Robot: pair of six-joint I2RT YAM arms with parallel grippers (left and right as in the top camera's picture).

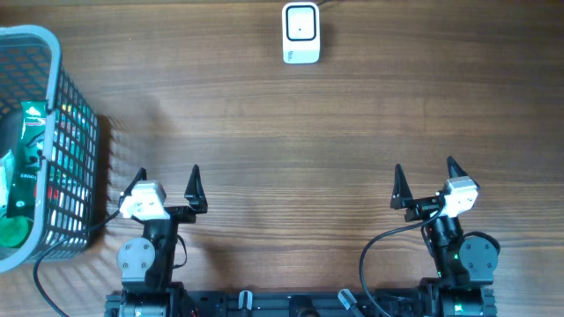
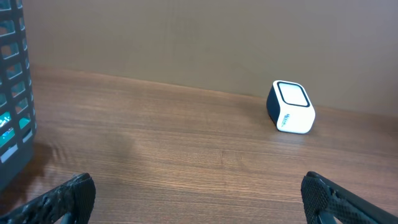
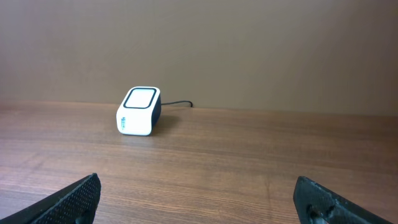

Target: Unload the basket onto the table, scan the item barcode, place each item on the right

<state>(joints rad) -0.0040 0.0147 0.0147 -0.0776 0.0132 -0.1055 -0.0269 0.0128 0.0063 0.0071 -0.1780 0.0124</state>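
Observation:
The white barcode scanner (image 1: pixel 300 33) stands at the far middle of the wooden table, its cable running off the back; it also shows as the scanner (image 2: pixel 290 107) and the scanner (image 3: pixel 139 111) in the wrist views. A green and white packaged item (image 1: pixel 25 176) lies inside the grey mesh basket (image 1: pixel 77 158) at the left edge. My left gripper (image 1: pixel 167 180) rests open near the front, just right of the basket. At the front right my right gripper (image 1: pixel 425 172) is open too. Nothing sits between either pair of fingers.
The basket's wall (image 2: pixel 12 93) fills the left edge of the left wrist view. Bare wood lies between the grippers (image 2: pixel 198 193) (image 3: pixel 198 190) and the scanner. A plain brown wall backs the table.

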